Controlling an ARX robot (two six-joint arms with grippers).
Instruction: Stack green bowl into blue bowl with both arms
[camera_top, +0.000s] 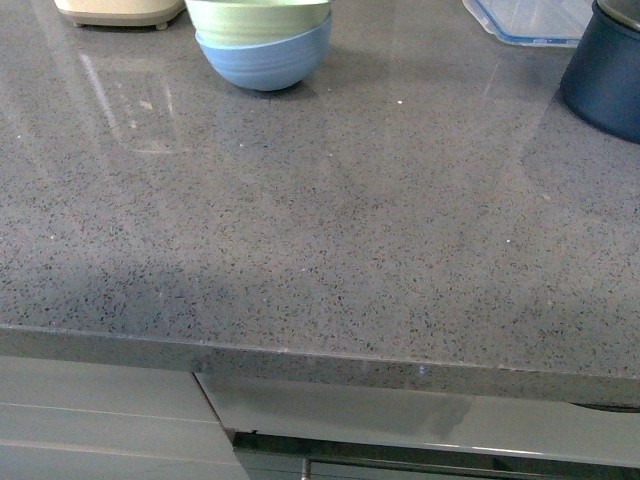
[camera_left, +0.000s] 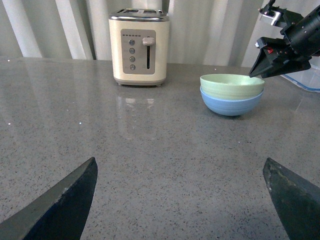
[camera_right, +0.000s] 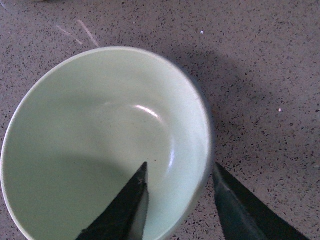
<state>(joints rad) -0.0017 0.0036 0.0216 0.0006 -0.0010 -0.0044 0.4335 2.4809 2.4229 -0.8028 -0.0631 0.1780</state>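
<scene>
The green bowl (camera_top: 258, 20) sits nested inside the blue bowl (camera_top: 266, 62), and the pair stands on the countertop (camera_top: 330, 250). Taking that stack as the landmark: a toaster (camera_left: 139, 47) stands behind it and to the left. A pot (camera_top: 607, 70) and a clear container (camera_top: 530, 20) lie well to the right (both cut off at the front view's edge).

In the front view the green bowl (camera_top: 257, 20) was cut off by the top edge, its rim out of sight; the toaster (camera_top: 120, 12) at far left showed only its base; the clear container (camera_top: 530, 22) and the navy pot (camera_top: 608, 70) at far right were cropped; both arms were out of frame; in the right wrist view the green bowl hid nearly all of the blue bowl (camera_right: 212, 131).
</scene>
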